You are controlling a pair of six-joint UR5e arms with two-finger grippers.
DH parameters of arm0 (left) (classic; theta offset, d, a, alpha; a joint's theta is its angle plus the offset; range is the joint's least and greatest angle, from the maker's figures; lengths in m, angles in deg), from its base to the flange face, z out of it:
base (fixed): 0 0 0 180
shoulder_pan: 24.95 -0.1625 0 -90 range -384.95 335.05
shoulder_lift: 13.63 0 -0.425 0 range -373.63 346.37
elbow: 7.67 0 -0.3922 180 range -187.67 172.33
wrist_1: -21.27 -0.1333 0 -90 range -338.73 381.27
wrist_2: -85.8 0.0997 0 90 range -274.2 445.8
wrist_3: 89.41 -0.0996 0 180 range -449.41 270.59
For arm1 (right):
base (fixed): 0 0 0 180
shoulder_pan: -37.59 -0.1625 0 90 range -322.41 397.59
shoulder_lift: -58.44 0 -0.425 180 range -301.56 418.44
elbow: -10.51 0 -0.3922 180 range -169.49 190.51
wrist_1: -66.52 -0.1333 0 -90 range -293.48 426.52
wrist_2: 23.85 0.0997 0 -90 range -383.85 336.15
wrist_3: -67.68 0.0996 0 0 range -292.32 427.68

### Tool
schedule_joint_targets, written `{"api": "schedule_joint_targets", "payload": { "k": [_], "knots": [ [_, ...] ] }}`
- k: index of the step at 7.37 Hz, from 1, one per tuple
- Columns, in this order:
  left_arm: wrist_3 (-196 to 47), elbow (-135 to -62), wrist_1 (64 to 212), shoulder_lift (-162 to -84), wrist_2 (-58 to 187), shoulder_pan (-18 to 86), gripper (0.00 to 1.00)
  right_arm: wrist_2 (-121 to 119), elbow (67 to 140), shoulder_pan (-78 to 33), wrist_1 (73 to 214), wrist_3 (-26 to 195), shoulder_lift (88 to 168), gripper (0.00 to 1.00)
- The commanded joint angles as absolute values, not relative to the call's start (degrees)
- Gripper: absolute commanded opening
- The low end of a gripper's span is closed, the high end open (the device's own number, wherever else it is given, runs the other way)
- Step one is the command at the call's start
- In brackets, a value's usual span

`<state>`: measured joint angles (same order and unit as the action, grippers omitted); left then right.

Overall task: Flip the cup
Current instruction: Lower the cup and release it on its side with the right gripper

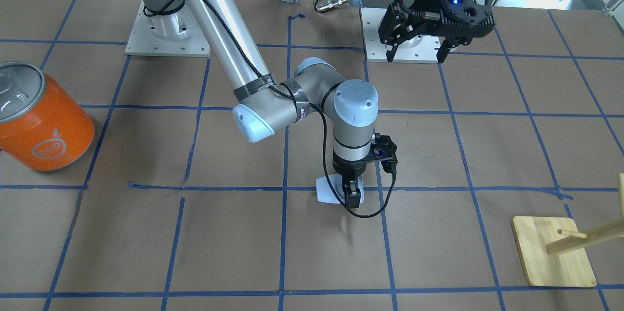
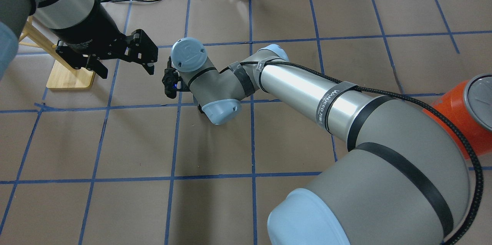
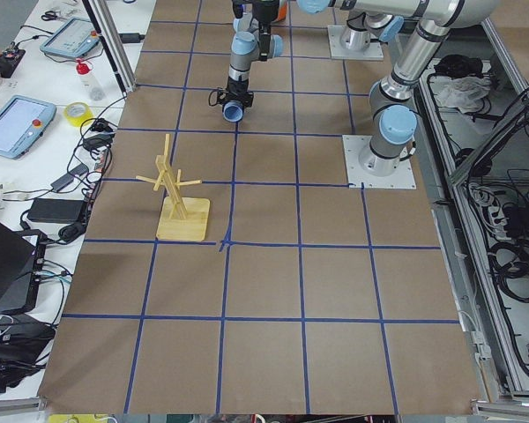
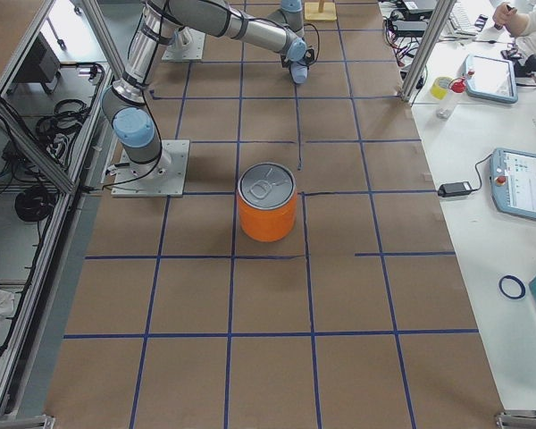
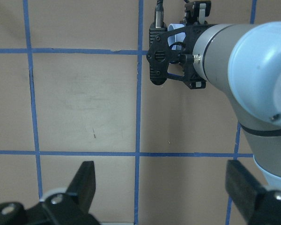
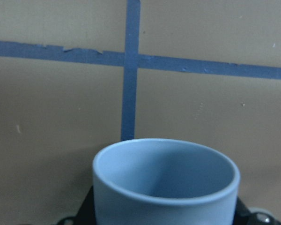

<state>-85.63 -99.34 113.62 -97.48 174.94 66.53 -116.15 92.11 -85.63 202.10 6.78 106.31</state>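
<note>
The cup (image 1: 326, 191) is a small pale blue-white tumbler near the table's middle, by a blue tape crossing. My right gripper (image 1: 352, 197) points straight down and is shut on the cup. The right wrist view shows the cup (image 6: 165, 180) between the dark fingers, on its side or tilted, with its bluish inside facing the camera. I cannot tell if it touches the table. In the overhead view my right wrist hides the cup. My left gripper (image 1: 417, 50) is open and empty, hovering well above the table near its base; its wrist view shows a sliver of the cup (image 5: 176, 33).
A big orange can (image 1: 45, 122) with a silver lid stands at the robot's right end of the table. A wooden peg stand (image 1: 553, 251) on a square base stands toward the left end. Blue tape lines grid the brown table.
</note>
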Motion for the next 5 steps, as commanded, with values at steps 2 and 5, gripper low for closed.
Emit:
{"api": "schedule_joint_targets", "payload": {
  "k": [2,5],
  "knots": [
    [-85.63,-99.34,113.64,-97.48,174.92,66.46,1.00,-116.05,91.45,-85.54,202.13,6.95,106.69,0.88],
    [-85.72,-99.34,114.08,-97.48,174.92,66.46,1.00,-115.88,91.37,-85.19,202.22,7.12,106.78,0.99]
  ]
}}
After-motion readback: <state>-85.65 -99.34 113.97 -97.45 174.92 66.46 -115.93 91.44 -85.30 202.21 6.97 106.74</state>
